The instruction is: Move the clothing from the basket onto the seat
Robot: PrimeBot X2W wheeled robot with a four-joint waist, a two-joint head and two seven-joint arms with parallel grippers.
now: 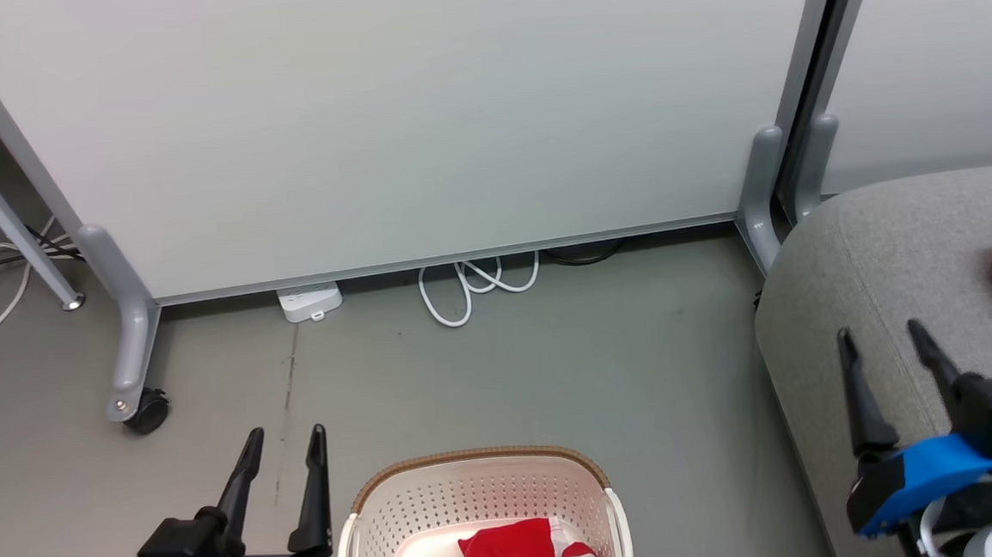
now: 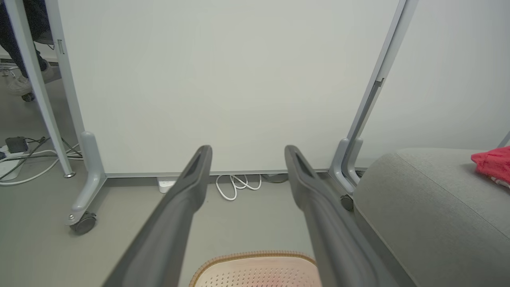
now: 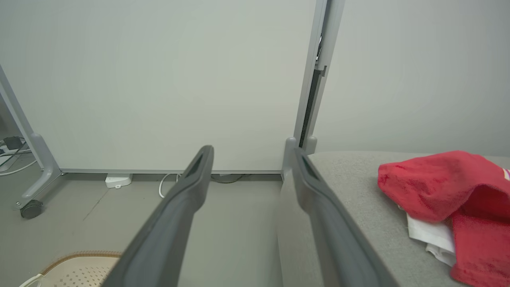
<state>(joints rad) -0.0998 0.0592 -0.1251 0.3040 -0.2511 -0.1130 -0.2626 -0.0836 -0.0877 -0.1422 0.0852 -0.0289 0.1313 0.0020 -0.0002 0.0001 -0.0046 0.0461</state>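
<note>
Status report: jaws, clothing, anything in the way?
Left gripper jaws open, empty; right gripper same. Clothing in basket, some on seat. No obstruction seen.

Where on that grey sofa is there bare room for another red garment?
The seat is bare from its rounded corner nearest the board across to the red clothing heaped farther right: that end is crowded. The floor between the basket and the board is free, except a white cable.

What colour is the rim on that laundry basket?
Brown with a woven look, the rim tops the cream-white perforated basket; clearest in the head view.
</note>
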